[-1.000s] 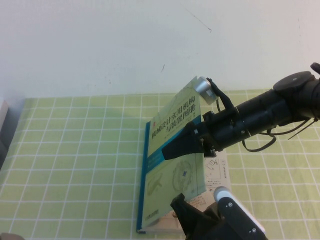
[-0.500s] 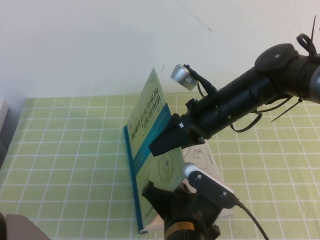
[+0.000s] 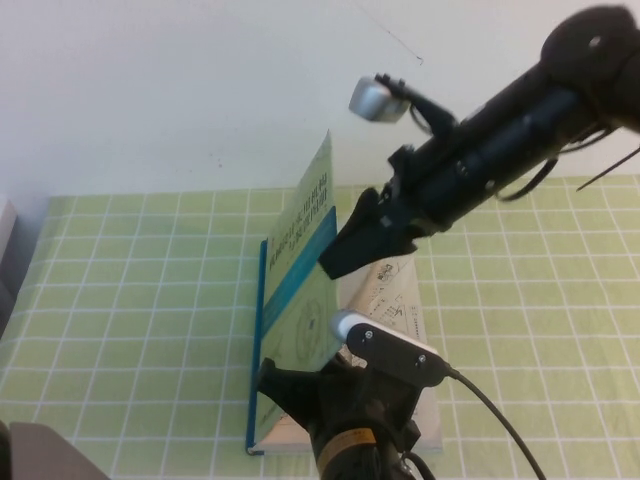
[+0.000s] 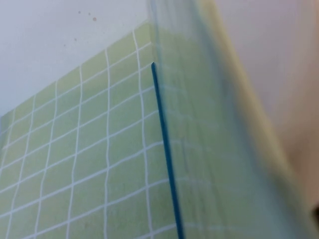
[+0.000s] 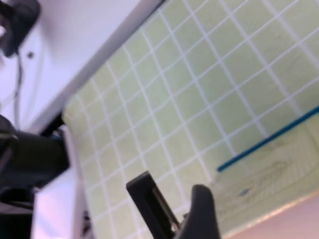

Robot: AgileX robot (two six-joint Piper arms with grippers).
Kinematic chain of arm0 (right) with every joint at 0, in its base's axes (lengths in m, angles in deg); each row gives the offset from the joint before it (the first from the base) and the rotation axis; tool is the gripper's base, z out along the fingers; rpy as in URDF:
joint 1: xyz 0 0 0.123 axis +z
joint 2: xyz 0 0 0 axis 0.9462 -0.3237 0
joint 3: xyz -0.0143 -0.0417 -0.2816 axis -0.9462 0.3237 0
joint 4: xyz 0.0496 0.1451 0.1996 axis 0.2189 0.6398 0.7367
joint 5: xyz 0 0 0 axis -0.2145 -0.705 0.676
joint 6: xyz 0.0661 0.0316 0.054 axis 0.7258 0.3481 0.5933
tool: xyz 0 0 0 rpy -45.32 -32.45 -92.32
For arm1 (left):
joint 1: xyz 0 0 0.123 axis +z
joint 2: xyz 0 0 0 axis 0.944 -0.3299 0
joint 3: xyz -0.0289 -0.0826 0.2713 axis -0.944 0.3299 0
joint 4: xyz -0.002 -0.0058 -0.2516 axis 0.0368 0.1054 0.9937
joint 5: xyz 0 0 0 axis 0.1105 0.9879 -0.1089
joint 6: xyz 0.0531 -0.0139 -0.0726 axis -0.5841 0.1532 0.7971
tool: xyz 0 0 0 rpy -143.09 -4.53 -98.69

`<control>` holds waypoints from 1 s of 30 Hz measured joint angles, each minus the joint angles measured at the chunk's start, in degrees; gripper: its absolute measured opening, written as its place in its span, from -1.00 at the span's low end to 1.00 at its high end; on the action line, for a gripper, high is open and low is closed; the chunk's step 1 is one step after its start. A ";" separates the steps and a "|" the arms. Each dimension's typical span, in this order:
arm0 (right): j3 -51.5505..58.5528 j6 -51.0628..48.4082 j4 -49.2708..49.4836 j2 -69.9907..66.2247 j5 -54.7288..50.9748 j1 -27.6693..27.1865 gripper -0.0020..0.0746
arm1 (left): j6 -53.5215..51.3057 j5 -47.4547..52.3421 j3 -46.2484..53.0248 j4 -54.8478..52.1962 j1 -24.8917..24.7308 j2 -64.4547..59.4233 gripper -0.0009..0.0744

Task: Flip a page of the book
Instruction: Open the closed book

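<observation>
Green-checked counter [image 3: 130, 300]: 1 book [image 3: 300, 310], cover raised near upright so it can swing over the blue spine. Right end effector [image 3: 350, 245] released, rising away from the cover's free edge. Left end effector [image 3: 300, 395] at the book's near edge; grip cannot be told.

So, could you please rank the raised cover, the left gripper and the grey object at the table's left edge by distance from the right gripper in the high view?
From the right gripper, open, mid-scene:
1. The raised cover, right beside it on its left.
2. The left gripper, at the cover's near end.
3. The grey object, far left.
</observation>
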 joint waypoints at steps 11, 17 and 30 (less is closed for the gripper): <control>-3.04 3.74 -27.24 7.07 -1.58 -0.76 -0.59 | 1.11 -0.11 -1.05 2.34 3.02 0.00 -0.99; 1.23 4.88 -30.89 5.22 0.49 -2.65 -0.92 | 1.22 -0.45 -1.05 3.94 5.14 0.15 -0.99; 16.97 -26.15 -0.63 -5.30 20.82 -2.65 -0.95 | 1.22 3.20 -1.05 3.62 9.75 5.77 -0.99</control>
